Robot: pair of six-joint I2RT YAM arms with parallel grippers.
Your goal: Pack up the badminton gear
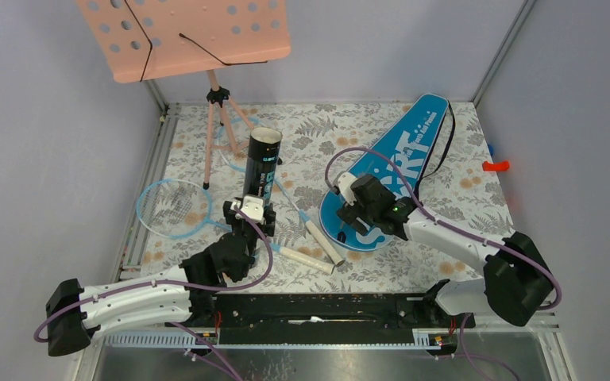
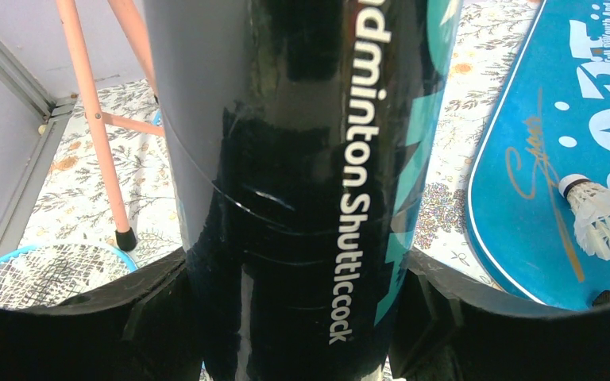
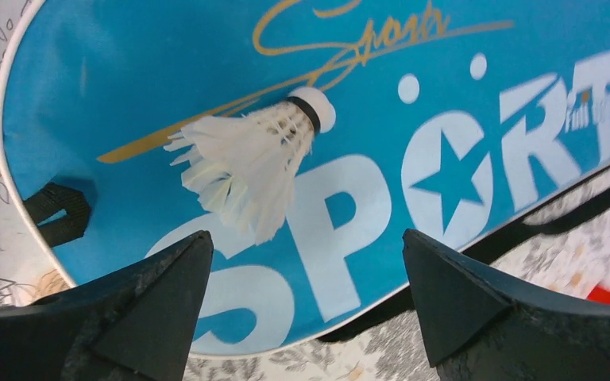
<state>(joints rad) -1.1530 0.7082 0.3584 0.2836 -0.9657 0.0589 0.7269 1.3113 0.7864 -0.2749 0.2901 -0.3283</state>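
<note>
Top: we are seeing the left gripper [image 1: 248,213] clamping the upright tube [image 1: 263,159]. Left wrist: the tube is filling the gap between the fingers [image 2: 87,317]. Right wrist: the right gripper [image 3: 306,246] is hanging wide apart over a shuttlecock [image 3: 246,163] lying on the blue bag [image 3: 87,95].

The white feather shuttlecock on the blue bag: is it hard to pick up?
The white feather shuttlecock is probably light, being mostly thin feathers, and likely crushable. Lying sideways on the smooth blue racket-shaped bag, it might roll or slide if nudged.
</note>
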